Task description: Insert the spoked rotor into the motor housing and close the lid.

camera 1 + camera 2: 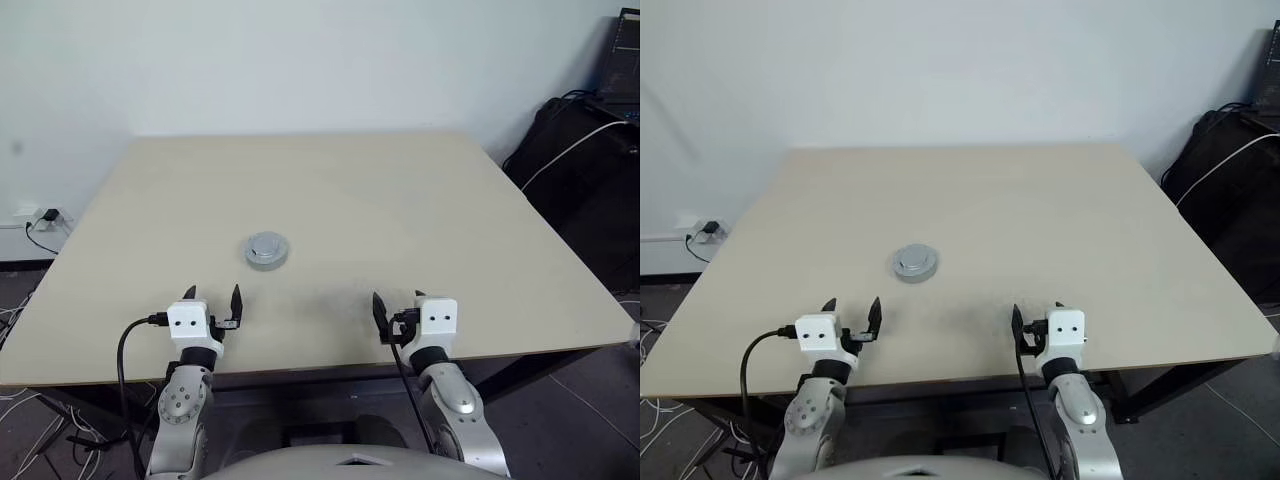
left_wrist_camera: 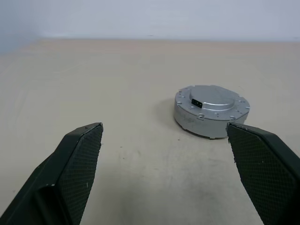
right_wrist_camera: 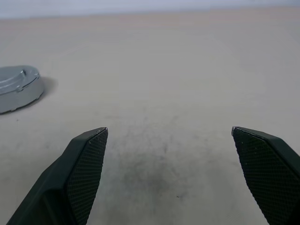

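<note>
Both grippers hang over the table's (image 1: 420, 200) near edge, left gripper (image 1: 212, 297) and right gripper (image 1: 397, 304) spread wide, holding nothing. The lid (image 1: 267, 246) sits closed on the motor housing (image 2: 187, 118) mid-table, left of centre.

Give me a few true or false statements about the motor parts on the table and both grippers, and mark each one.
1. The lid sits closed on the motor housing. True.
2. The left gripper is shut on the lid. False: it is open, empty and short of the assembly.
3. The right gripper is open and holds nothing. True.
4. The closed assembly lies nearer the right gripper. False: it lies nearer the left gripper.
5. The assembly rests at the far edge of the table. False: it sits in the near half, ahead of the left gripper.
</note>
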Robot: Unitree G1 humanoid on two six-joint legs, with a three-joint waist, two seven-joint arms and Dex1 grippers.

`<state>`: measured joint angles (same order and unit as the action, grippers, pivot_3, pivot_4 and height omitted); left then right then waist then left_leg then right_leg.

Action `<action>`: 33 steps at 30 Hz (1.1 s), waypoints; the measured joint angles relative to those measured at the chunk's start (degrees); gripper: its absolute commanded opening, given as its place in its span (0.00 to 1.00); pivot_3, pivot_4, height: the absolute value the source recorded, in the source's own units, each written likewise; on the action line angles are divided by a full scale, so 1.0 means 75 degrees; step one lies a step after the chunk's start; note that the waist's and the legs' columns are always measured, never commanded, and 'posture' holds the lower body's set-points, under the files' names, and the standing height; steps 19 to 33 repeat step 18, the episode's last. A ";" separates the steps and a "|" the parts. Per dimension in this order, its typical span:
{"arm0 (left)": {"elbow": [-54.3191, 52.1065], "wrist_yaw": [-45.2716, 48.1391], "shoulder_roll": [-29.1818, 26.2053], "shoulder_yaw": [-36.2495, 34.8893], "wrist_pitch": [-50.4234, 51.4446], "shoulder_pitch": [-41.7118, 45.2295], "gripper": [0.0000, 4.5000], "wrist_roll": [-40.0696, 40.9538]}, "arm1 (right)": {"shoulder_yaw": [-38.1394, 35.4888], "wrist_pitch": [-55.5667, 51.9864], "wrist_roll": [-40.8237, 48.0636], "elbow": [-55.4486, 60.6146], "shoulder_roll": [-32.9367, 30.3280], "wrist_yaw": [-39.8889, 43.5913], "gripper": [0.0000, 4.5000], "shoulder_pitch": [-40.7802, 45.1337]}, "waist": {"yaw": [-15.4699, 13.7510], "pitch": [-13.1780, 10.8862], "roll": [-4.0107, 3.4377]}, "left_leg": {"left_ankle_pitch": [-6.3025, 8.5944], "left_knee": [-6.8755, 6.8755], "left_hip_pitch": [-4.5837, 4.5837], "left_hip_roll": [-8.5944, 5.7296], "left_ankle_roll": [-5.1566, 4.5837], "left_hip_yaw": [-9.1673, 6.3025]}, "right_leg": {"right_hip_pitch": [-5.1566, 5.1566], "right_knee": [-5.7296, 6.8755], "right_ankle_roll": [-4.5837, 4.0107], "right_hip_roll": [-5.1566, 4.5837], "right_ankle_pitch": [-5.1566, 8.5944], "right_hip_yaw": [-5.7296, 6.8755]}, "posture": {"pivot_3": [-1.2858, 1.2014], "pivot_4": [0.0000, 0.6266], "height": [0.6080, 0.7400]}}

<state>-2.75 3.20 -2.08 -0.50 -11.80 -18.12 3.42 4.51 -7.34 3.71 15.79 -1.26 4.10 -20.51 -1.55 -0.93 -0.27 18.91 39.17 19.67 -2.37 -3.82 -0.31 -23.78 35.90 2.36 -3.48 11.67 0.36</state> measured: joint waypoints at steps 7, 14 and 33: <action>0.0000 -0.0037 0.0331 -0.0141 0.0024 0.0001 0.99 0.0323 | -0.0088 -0.0182 0.0296 0.0132 0.0119 -0.0003 1.00 0.0005 | 0.0001 -0.0006 0.0005 | 0.0001 0.0002 -0.0002 0.0000 -0.0008 -0.0005 | 0.0001 -0.0004 0.0004 -0.0001 0.0003 0.0013 | 0.52 0.00 1.00; 0.0000 0.0045 0.0391 -0.0194 0.0259 -0.0002 0.99 0.0606 | -0.0226 -0.0244 0.0622 0.0153 0.0190 0.0127 1.00 0.0035 | 0.0005 -0.0010 0.0003 | 0.0002 0.0003 -0.0003 0.0000 -0.0010 -0.0007 | 0.0001 -0.0006 0.0004 -0.0002 0.0004 0.0020 | 0.52 0.00 1.00; -0.0001 0.0087 0.0383 -0.0228 0.0557 -0.0010 0.99 0.0714 | -0.0211 0.0108 0.0408 0.0133 0.0099 0.0100 1.00 0.0039 | 0.0021 -0.0013 0.0000 | 0.0002 0.0003 -0.0003 0.0000 -0.0011 -0.0008 | 0.0001 -0.0007 0.0005 -0.0001 0.0004 0.0023 | 0.52 0.00 1.00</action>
